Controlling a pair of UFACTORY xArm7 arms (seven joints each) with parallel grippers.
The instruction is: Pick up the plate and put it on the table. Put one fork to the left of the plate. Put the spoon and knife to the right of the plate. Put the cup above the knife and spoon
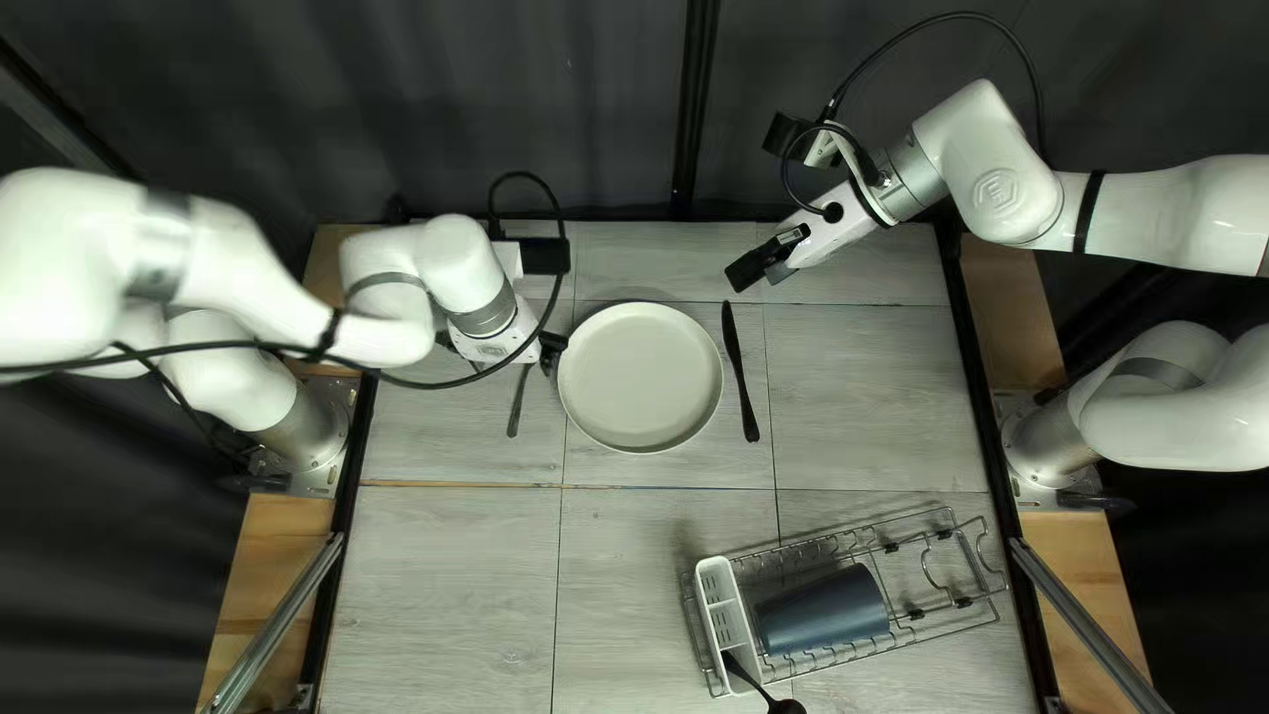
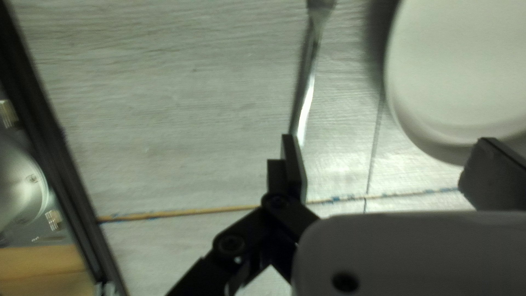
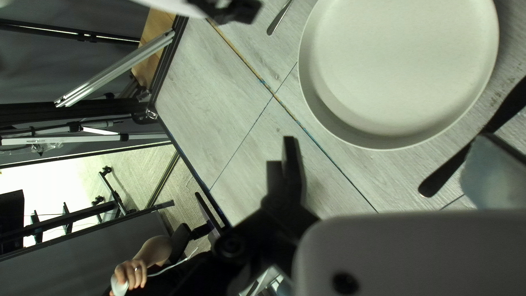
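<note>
At the left edge of the table (image 1: 450, 595) stands the base of my left arm (image 1: 298, 443), the arm itself reaching over the far left part. Its gripper (image 1: 554, 347) is beside the plate's left rim, its two fingers standing well apart. The fork (image 1: 514, 413) lies on the table to the left of the plate, near it but not touching; its tines point to the far side and its handle to the near side. To its right is the plate (image 1: 640, 377), flat on the table, face up, toward the far side. Past the table's near edge, the right wrist view shows a person's hand (image 3: 131, 274) holding something white. Just right of the plate lies the black knife (image 1: 740, 377), running from far to near, apart from the rim. Well nearer, a white cutlery holder (image 1: 715, 582) sits at the left end of the wire rack (image 1: 949, 614), and the black spoon (image 1: 748, 678) leans out of it toward the near side. Over the far right part, close to the knife's far end, is my right gripper (image 1: 754, 267), its fingers parted too. The dark blue cup (image 1: 826, 612) lies on its side in the rack, to the right of the holder.
</note>
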